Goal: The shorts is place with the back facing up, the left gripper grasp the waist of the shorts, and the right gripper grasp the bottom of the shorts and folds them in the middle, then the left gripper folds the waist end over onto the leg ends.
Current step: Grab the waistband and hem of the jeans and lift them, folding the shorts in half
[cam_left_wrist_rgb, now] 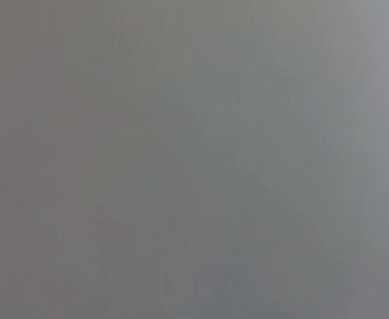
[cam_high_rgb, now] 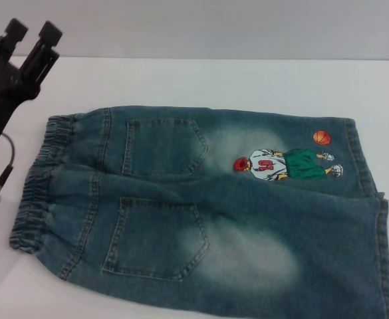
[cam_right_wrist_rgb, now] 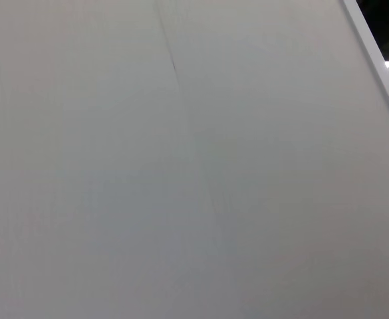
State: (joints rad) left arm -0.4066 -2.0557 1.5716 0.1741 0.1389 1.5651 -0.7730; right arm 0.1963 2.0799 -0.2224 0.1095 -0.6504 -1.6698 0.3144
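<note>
You are at the start: nothing grasped. The left gripper point(cam_high_rgb: 33, 32) is raised, fingers parted, empty. Below and just beside it, the shorts point(cam_high_rgb: 207, 212) lie flat on the white table point(cam_high_rgb: 181, 80), back up, waist point(cam_high_rgb: 38, 186) nearest that claw. Right gripper not in view. Next, lower onto the waistband.

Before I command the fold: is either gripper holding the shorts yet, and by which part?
Nothing is held. The left gripper is open, raised off the shorts, apart from the waist. The right gripper is out of view.
</note>
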